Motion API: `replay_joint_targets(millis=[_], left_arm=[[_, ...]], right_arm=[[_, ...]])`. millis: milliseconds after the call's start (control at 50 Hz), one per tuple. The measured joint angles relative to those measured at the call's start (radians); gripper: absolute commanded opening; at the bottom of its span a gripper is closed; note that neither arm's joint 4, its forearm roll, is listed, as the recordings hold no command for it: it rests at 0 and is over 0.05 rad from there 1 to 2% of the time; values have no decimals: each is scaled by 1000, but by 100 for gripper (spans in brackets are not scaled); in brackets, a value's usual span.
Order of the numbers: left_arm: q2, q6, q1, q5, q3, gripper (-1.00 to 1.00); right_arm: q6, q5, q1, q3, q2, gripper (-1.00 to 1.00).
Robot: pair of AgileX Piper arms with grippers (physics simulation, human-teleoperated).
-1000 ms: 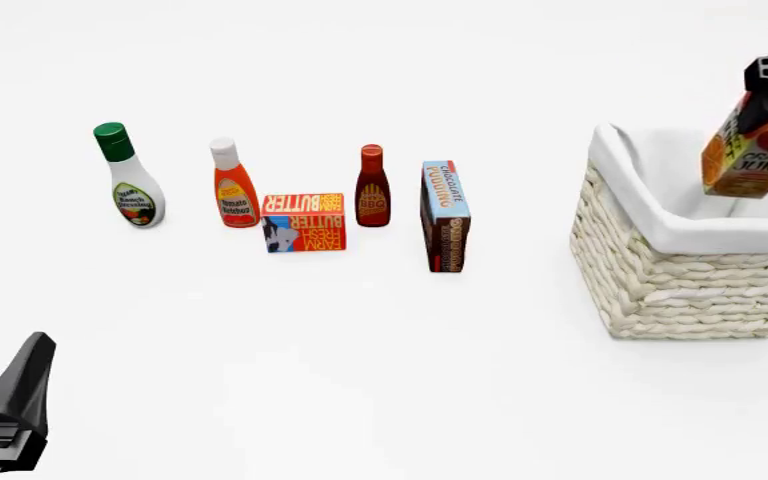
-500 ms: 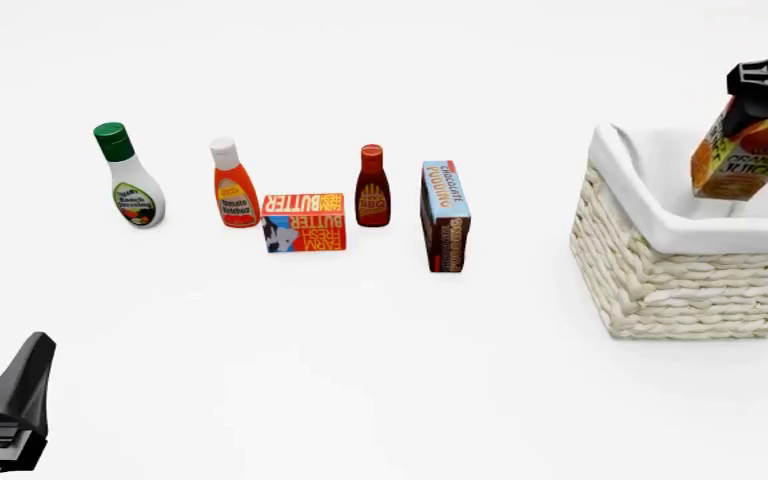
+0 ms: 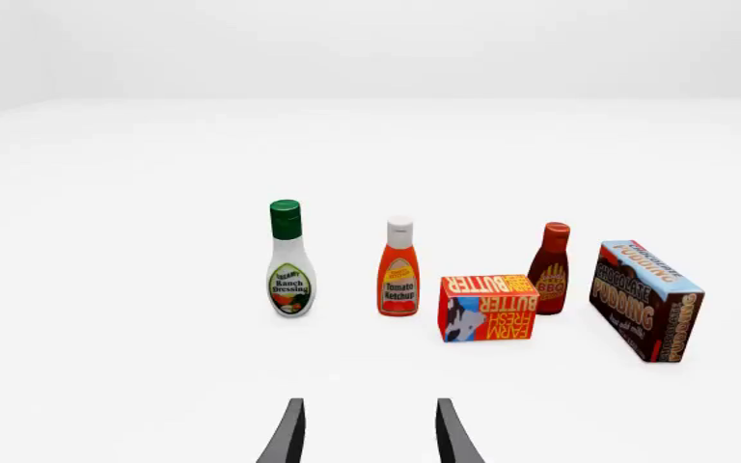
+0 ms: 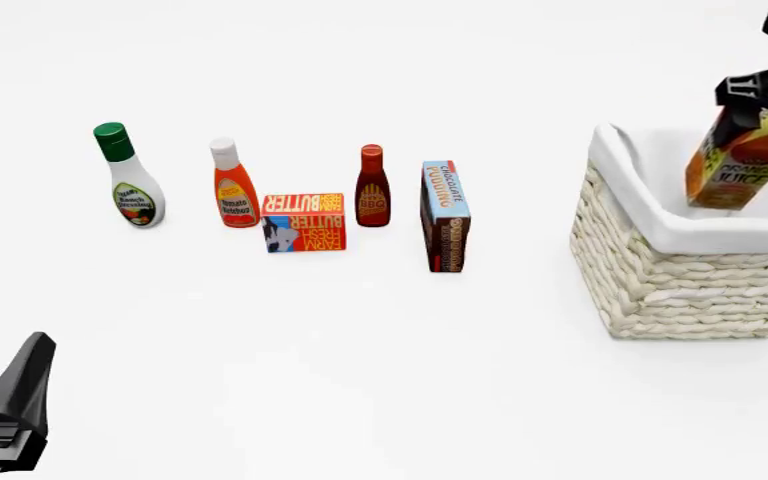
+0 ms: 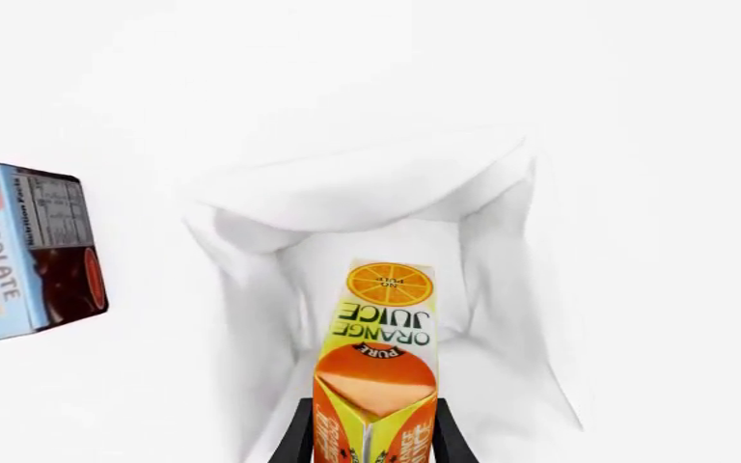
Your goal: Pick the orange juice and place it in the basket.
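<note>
The tall orange-and-yellow gable-top orange juice carton [image 4: 738, 165] hangs tilted over the open mouth of the large cream-white woven wicker basket [image 4: 678, 285], its lower end inside the white cloth lining. The right gripper [image 4: 758, 100] is clamped on the carton's gabled top; in the right wrist view its two dark fingers [image 5: 297, 439] press against both sides of the carton [image 5: 377, 371], with the lined hollow of the basket [image 5: 344, 198] below.

The basket stands toward the table's right edge. To its left, well apart from it, stands the dark brown-and-blue chocolate pudding box [image 4: 446, 215] on end, then a small dark red BBQ sauce bottle [image 4: 372, 186], the flat red butter box [image 4: 304, 222], an orange tomato ketchup bottle with a white cap [image 4: 233, 184] and a white ranch dressing bottle with a green cap [image 4: 128, 176], all in a rough row across the middle of the white table [image 4: 357, 360].

The left gripper [image 3: 368, 439] sits near the table's front left corner, its fingers spread apart around nothing.
</note>
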Motion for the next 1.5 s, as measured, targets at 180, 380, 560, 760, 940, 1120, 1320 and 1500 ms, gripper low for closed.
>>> replay_joint_targets(millis=[180,380,560,760,940,1120,1320,1500], left_arm=[[0,0,0,0,0,100],[0,0,0,0,0,100],[0,0,0,0,0,100],[0,0,0,0,0,100],[0,0,0,0,0,100],[0,0,0,0,0,100],[0,0,0,0,0,100],[0,0,0,0,0,100]], right_arm=[[3,0,3,-9,28,-100],[5,0,8,-15,55,-100],[-6,0,4,-20,74,-100],[-12,0,1,-24,92,-100],[-13,0,-1,-26,108,-100],[-12,0,-3,-28,124,-100],[-14,0,-10,-22,137,-100],[-16,0,-21,-20,142,100]])
